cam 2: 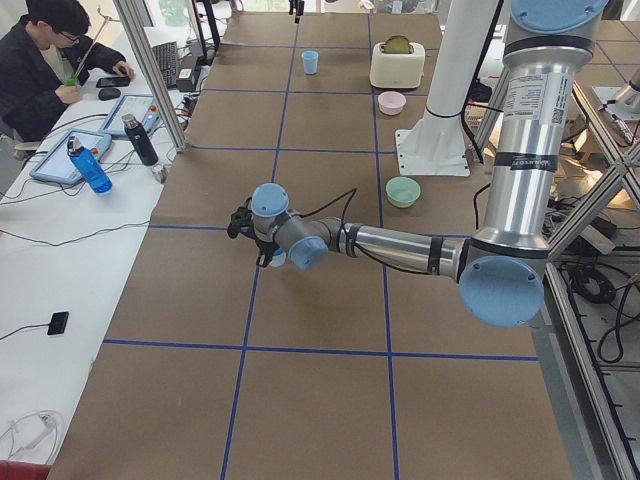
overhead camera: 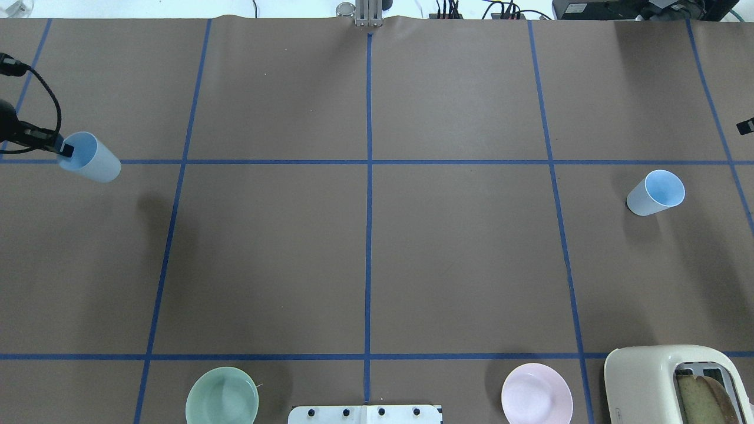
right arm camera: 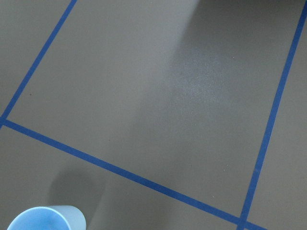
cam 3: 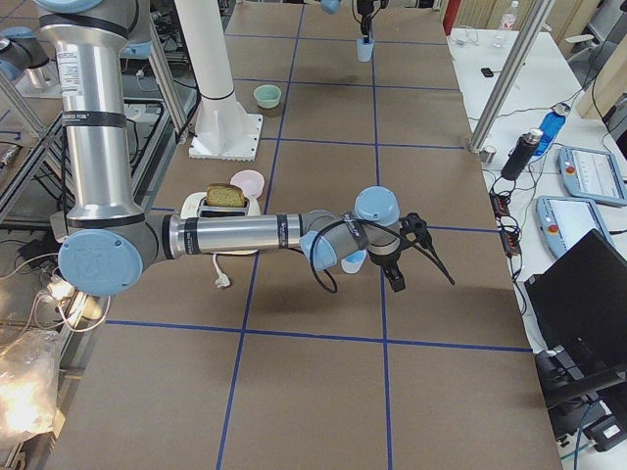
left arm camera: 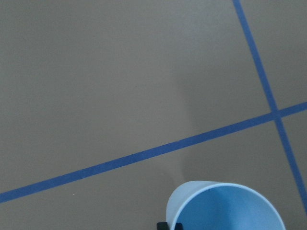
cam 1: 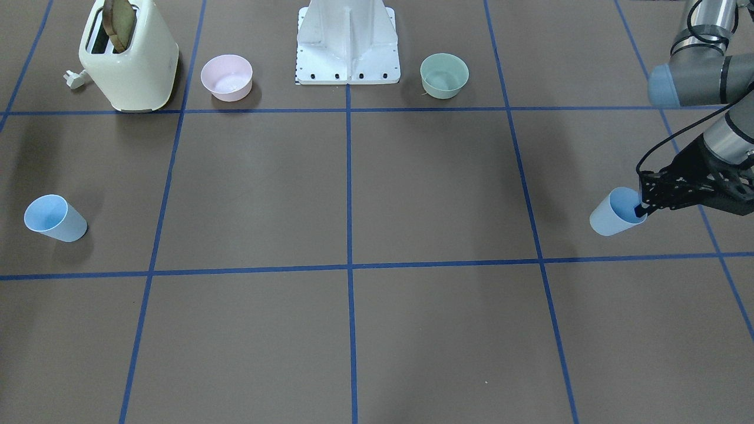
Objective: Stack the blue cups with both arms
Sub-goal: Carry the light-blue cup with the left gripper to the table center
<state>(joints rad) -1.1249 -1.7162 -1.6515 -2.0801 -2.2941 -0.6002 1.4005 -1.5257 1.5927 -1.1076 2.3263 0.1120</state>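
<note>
One blue cup (cam 1: 607, 222) hangs pinched by its rim in the left tool (cam 1: 641, 210) — carry it slowly, level, toward the other cup (cam 1: 59, 221).

No word, brand or number can be read in any view. A printed label is carried on the upright tube of the left arm (cam 2: 522, 150) and of the right arm (cam 3: 93, 147), but its print is too small to be made out.

Two blue cups (cam 1: 56, 218) (cam 1: 607, 222) are counted right now, two bowls (cam 1: 227, 77) (cam 1: 444, 75), one toaster (cam 1: 132, 65) loaded with one bread slice (cam 1: 119, 23), one white pedestal (cam 1: 347, 44) and two arms (cam 2: 400, 243) (cam 3: 235, 235).
</note>
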